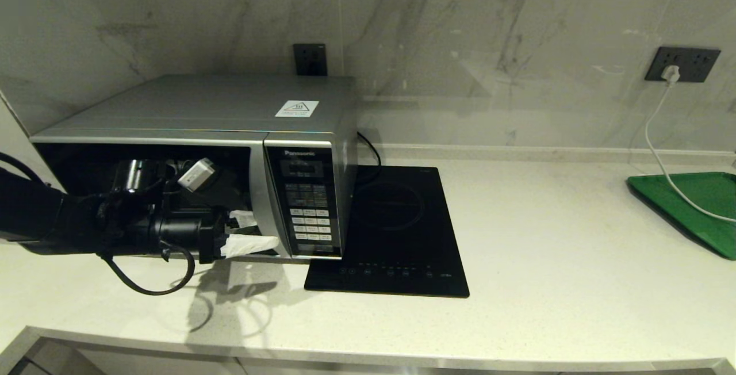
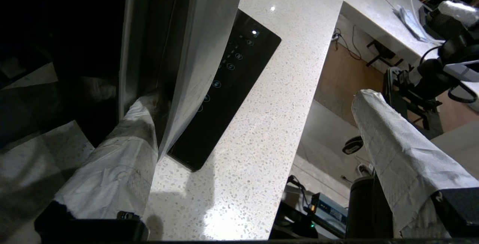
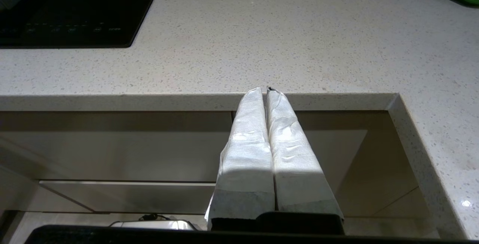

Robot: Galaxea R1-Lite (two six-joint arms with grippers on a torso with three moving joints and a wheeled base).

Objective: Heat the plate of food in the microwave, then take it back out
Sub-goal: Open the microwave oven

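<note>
The silver-grey microwave [image 1: 230, 104] stands at the back left of the counter, its dark glass door [image 1: 69, 159] facing me beside the black keypad panel [image 1: 307, 208]. My left gripper [image 1: 251, 231] is open at the door's right edge. In the left wrist view the left gripper [image 2: 256, 100] has one white-wrapped finger [image 2: 123, 154] with its tip in the seam between the door and the silver panel [image 2: 202, 49]; the other finger [image 2: 393, 143] hangs free over the counter's front. The plate of food is out of view. My right gripper [image 3: 266, 90] is shut, parked above the counter's height, just in front of its front edge.
A flat black induction hob [image 1: 397, 231] lies right of the microwave. At the far right sits a green tray [image 1: 701, 202], crossed by a white cable [image 1: 655, 150] from a wall socket. The counter's front edge [image 3: 112, 101] runs just ahead of the right gripper.
</note>
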